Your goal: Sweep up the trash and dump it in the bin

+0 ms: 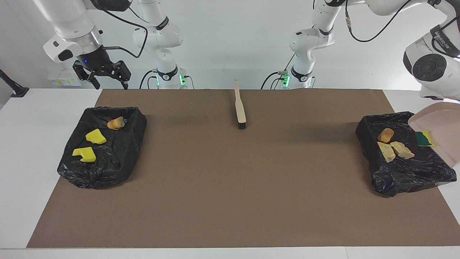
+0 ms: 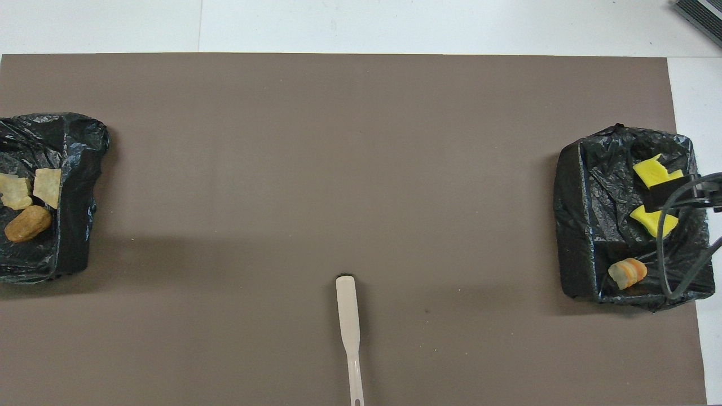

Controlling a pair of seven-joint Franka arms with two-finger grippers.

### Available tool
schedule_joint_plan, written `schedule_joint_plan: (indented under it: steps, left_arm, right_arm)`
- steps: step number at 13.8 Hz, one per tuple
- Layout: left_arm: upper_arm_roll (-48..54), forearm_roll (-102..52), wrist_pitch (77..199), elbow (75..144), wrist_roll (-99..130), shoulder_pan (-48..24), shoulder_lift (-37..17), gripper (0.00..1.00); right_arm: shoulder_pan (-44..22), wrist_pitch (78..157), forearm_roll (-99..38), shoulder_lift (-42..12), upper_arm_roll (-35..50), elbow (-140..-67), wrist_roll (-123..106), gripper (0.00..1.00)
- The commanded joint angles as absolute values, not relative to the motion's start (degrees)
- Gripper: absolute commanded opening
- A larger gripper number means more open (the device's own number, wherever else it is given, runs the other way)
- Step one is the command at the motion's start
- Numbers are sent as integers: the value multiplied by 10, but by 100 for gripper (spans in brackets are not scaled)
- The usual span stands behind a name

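Gaping right gripper (image 1: 107,76) — seemingly empty.

On the table, the dustpan (image 1: 440,129) tilts over the black-lined bin (image 1: 402,180) at the left arm's end, a green-and-yellow sponge (image 1: 424,139) on it, while the right gripper (image 1: 106,84), fingers apart, hangs over the table's edge.

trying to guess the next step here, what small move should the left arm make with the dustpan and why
Probably tip the dustpan a little steeper over the bin at the left arm's end. A green and yellow sponge piece sits on the pan's lip above the bag, where three pieces already lie. The left gripper is out of view; the right gripper waits, open.
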State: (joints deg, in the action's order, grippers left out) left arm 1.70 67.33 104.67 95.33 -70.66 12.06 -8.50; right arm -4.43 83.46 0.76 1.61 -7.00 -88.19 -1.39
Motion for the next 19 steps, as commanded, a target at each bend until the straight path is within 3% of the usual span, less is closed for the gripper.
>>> schedule_joint_plan:
  steps: [1, 7, 11, 15, 19]
  left_arm:
    - [14, 716, 1055, 1060, -629, 113, -17, 0]
    - [14, 733, 1070, 1074, -606, 107, -26, 0]
    - [14, 742, 1082, 1079, -629, 115, -40, 0]
    - [14, 769, 1095, 1079, -695, 111, -40, 0]
    - [14, 790, 1133, 1074, -757, 111, -40, 0]
  right_arm:
    - [-45, 849, -1, 31, -68, -901, -3, 100]
    - [-36, 850, 2, 28, -63, -898, -13, 100]
    - [77, 850, 0, 32, 46, -897, -7, 100]
    - [34, 851, 7, 31, 23, -896, -6, 100]
    - [30, 849, 2, 33, 16, -896, -10, 100]
